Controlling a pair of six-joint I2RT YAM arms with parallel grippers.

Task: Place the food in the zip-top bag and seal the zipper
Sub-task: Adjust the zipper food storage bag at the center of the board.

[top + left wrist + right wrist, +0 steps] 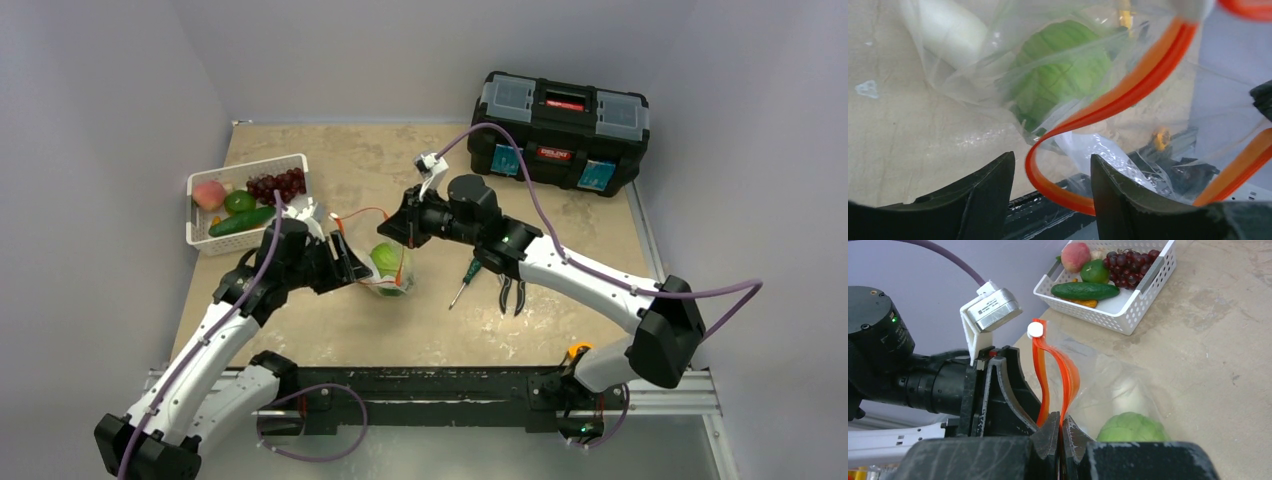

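The cabbage (388, 262) and a white item are lying inside the zip-top bag (1108, 375), centre of the counter (560, 320). The right end effector (1060, 440) is pinching the zipper (1068, 375). The left end effector (1053, 175) is gaping around it, unclamped. The peach (209, 194), green fruit (239, 201), cucumber (241, 222) and grapes (277, 185) are waiting in the far-left basket (200, 238). Sealing is pending.

From above, the zip-top bag's (392, 282) clear walls are hard to make out, and the left gripper (353, 268) and right gripper (398, 240) cover part of its mouth. The pliers' (512, 294) head lies under the right arm (560, 265).

At the left wrist, the cabbage (1063, 80) blurs behind crinkled plastic. A white shape (950, 30) beside it is too smeared to name, and the zipper (1128, 92) runs off the top and right edges.

At the right wrist, the top edge cuts off the basket (1128, 315) and peach (1075, 255). Something orange (1083, 303) is mostly hidden under the cucumber (1085, 290).
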